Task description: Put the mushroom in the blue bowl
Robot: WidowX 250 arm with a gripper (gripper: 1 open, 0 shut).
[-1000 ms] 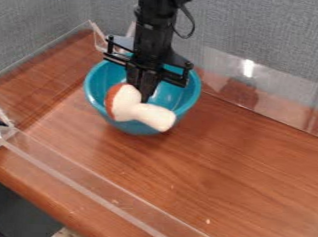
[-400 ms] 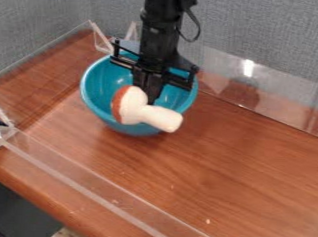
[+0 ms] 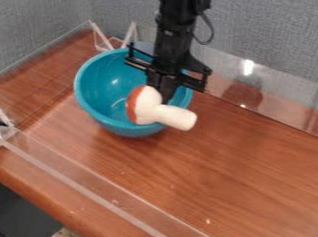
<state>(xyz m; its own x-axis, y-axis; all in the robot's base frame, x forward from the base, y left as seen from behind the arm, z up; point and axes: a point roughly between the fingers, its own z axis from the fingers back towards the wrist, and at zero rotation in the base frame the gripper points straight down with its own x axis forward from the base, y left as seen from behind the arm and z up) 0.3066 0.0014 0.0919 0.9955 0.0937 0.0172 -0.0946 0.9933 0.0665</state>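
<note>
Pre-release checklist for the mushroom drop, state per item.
1. Jaws shut on the mushroom: ok.
2. Cap over the blue bowl: ok.
3. Stem inside the rim: not ok; it sticks out past the bowl's rim on the picture's right, over the table.
4. Bowl upright on the table: ok.
5. Mushroom clear of the rim, not touching it: cannot tell.
6. Table beside the bowl, where the mushroom could roll, free of clutter: ok.
</note>
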